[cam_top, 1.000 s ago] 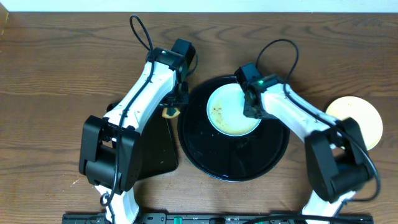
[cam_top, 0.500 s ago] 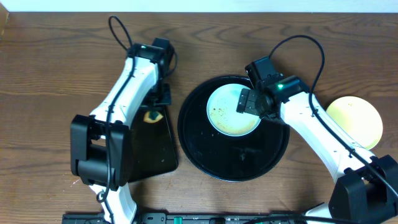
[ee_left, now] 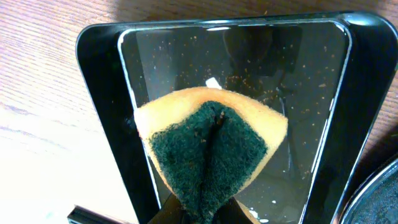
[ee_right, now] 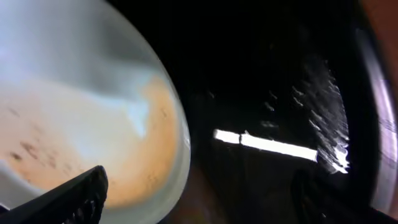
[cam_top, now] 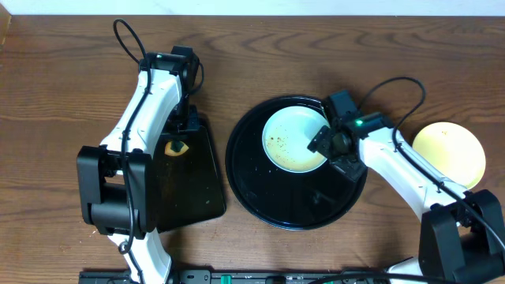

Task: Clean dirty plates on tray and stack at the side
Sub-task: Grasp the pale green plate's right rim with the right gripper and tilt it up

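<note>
A pale light-blue plate [cam_top: 293,140] with small brown smears lies in the upper part of the round black tray [cam_top: 260,209]. My right gripper [cam_top: 331,151] stands open at the plate's right rim. In the right wrist view one finger [ee_right: 78,199] is over the plate [ee_right: 74,106] and the other over the bare tray [ee_right: 261,74]. A pale yellow plate [cam_top: 450,154] rests on the table to the right. My left gripper [cam_top: 180,143] is shut on a yellow sponge with a green pad [ee_left: 208,146], above the rectangular black tray [ee_left: 102,93].
The rectangular black tray [cam_top: 193,197] sits just left of the round tray and is speckled with crumbs. Both arms' cables arch over the far half of the wooden table. A dark rail runs along the near edge.
My right gripper has opened, let go of the plate's rim and moved a little toward the near edge. My left arm has carried the sponge leftward to over the rectangular tray.
</note>
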`<move>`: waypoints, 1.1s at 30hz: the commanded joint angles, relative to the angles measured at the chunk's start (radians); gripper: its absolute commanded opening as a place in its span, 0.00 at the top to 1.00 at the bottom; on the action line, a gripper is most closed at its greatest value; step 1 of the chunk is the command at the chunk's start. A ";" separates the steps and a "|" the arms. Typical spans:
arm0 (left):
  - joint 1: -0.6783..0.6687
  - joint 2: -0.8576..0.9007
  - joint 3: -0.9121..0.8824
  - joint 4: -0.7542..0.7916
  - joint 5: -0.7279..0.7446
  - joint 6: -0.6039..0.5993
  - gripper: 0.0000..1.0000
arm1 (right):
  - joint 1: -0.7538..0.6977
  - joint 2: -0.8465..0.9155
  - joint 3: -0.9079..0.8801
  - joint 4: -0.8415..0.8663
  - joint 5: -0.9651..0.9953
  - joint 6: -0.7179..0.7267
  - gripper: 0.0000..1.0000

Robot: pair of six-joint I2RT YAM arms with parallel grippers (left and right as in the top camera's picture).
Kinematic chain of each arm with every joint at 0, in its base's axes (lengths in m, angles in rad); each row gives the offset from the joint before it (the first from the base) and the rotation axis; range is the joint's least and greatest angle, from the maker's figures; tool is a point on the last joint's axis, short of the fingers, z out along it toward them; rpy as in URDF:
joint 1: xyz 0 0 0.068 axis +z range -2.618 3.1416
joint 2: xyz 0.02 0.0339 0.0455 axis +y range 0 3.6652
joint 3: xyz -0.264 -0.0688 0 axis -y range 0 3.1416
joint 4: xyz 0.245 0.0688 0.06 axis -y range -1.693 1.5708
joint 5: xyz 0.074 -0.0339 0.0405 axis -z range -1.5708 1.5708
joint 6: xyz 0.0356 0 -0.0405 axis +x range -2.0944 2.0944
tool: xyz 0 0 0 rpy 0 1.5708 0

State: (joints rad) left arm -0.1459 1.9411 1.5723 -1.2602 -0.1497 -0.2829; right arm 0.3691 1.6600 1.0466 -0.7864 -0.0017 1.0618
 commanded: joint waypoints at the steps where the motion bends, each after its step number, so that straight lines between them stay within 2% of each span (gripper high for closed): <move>1: 0.002 -0.007 -0.006 -0.008 -0.019 0.017 0.93 | -0.040 0.000 -0.058 0.129 -0.070 -0.005 0.14; 5: 0.002 -0.007 -0.006 -0.013 -0.019 0.017 0.92 | -0.052 0.000 -0.107 0.261 -0.121 -0.008 0.17; 8: 0.002 -0.007 -0.006 -0.015 -0.019 0.017 0.92 | -0.052 0.001 -0.131 0.322 -0.131 -0.009 0.29; 11: 0.002 -0.007 -0.006 -0.016 -0.019 0.017 0.92 | -0.052 0.001 -0.155 0.358 -0.131 -0.008 0.27; 17: 0.002 -0.007 -0.006 -0.023 -0.019 0.017 0.93 | -0.052 0.001 -0.190 0.388 -0.130 -0.008 0.29; 19: 0.002 -0.007 -0.006 -0.023 -0.019 0.017 0.92 | -0.052 0.001 -0.198 0.396 -0.126 -0.008 0.48; 21: 0.002 -0.007 -0.006 -0.026 -0.019 0.017 0.92 | -0.052 0.001 -0.210 0.414 -0.126 -0.008 0.62; 24: 0.002 -0.007 -0.006 -0.034 -0.019 0.017 0.92 | -0.052 0.002 -0.240 0.452 -0.122 0.001 0.65; 25: 0.002 -0.007 -0.006 -0.041 -0.019 0.018 0.92 | -0.052 0.004 -0.265 0.473 -0.122 0.010 0.69; 26: 0.002 -0.007 -0.006 -0.045 -0.019 0.018 0.92 | -0.052 0.007 -0.278 0.486 -0.123 0.016 0.76; 27: 0.002 -0.007 -0.006 -0.048 -0.019 0.018 0.92 | -0.052 0.008 -0.294 0.499 -0.123 0.023 0.91; 28: 0.002 -0.007 -0.006 -0.050 -0.019 0.018 0.92 | -0.052 0.009 -0.306 0.508 -0.122 0.023 0.97; 33: 0.002 -0.007 -0.006 -0.053 -0.019 0.017 0.92 | -0.052 0.009 -0.330 0.515 -0.122 0.002 0.99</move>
State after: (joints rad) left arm -0.1459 1.9411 1.5715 -1.3052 -0.1570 -0.2798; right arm 0.3260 1.6524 0.7563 -0.2520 -0.1349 1.0744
